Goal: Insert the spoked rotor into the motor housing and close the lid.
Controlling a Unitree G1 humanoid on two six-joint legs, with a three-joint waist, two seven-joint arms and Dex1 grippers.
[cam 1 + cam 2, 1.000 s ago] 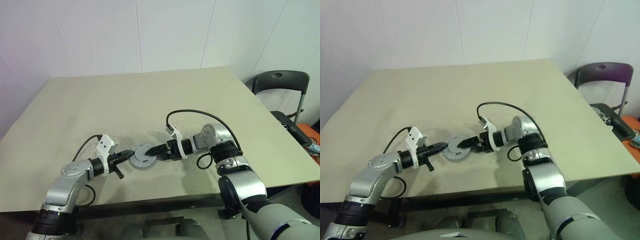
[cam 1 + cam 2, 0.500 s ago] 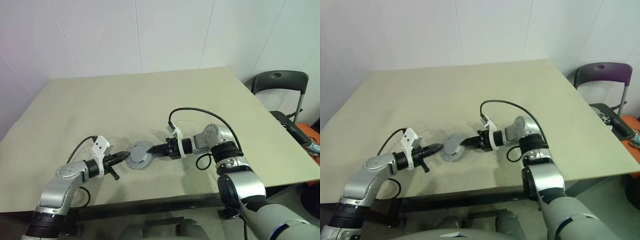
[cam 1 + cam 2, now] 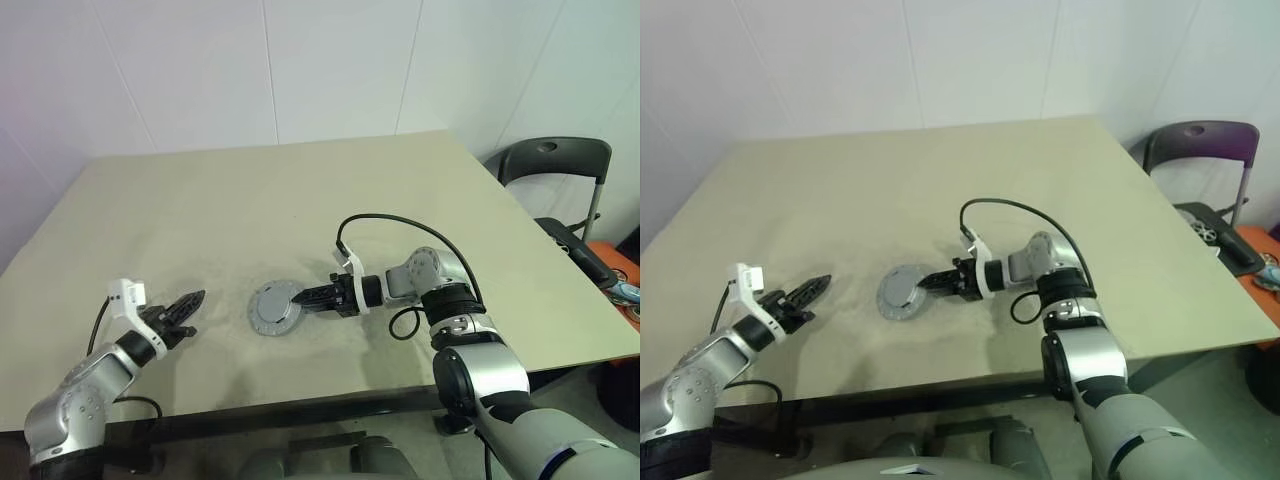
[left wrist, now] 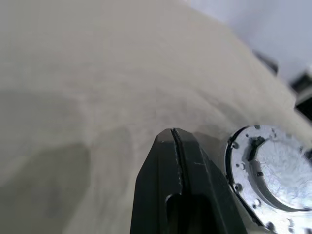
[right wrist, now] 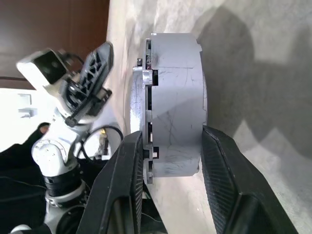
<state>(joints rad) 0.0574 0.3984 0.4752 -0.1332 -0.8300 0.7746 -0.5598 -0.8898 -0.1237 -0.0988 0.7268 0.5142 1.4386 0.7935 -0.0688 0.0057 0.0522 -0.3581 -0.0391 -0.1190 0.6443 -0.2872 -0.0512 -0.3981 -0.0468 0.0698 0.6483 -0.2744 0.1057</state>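
Observation:
A round grey disc stack [image 3: 273, 310] lies on the table, its silvery rim showing. In the right wrist view it reads as two layers pressed together [image 5: 175, 97], the motor housing with the lid on it; no copper shows. The spoked rotor is hidden. My right gripper [image 3: 298, 296] reaches in from the right and is shut on the stack's near edge, one finger on each flat face [image 5: 171, 134]. My left gripper [image 3: 195, 298] is shut and empty, well to the left of the stack, pointing toward it [image 4: 173, 131].
The beige table [image 3: 300, 190] stretches wide around the stack. A dark chair [image 3: 560, 165] stands past the table's right edge. The front edge of the table runs just below both arms.
My left gripper has drawn away from the disc stack to the left, still shut. The right jaws have narrowed onto the stack's edge.

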